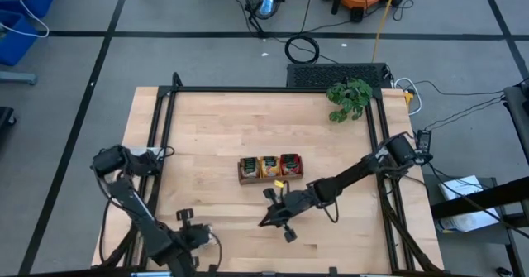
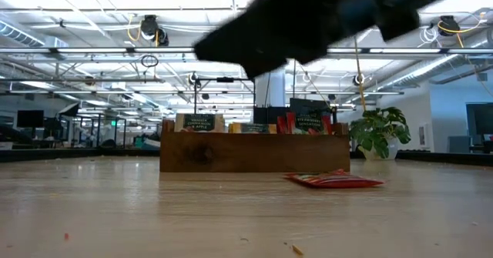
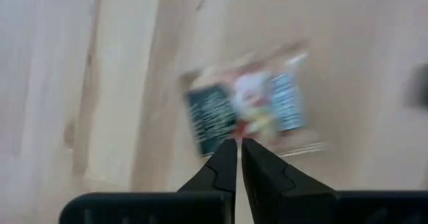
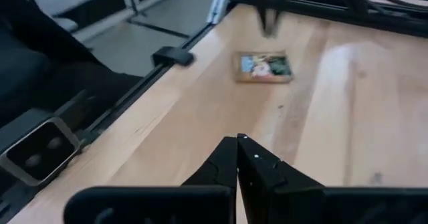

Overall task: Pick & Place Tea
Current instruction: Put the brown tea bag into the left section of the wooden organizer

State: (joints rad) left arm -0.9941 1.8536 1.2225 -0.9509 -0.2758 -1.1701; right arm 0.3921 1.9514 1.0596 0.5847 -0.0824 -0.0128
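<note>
The tea sits mostly in the long brown tray (image 1: 270, 169) near the middle of the counter (image 1: 215, 128) — dark green sachets (image 1: 249, 166) in one end compartment, orange sachets (image 1: 269, 166) in the middle, red sachets (image 1: 289, 164) in the other end. They stand on edge with their labels facing the low camera, packed by colour, which suggests the tray is the place where the sorted tea belongs.

One red sachet (image 2: 334, 180) lies flat on the counter just in front of the tray, at its red end; in the high view it is hidden under the right arm. It lies apart from its fellows, so it is probably one of two pieces that remain to be dealt with.

The right hand (image 1: 270, 220) reaches in from the right edge of the counter and hangs near the tray's front, its fingers (image 4: 234, 158) pressed together with nothing between them. Its arm crosses the top of the low view as a dark blur, so it hangs above the counter rather than resting on it.

The left hand (image 3: 239, 158) waits near the front left corner of the counter — fingers almost touching and empty, pointed at the tray from well apart.
</note>
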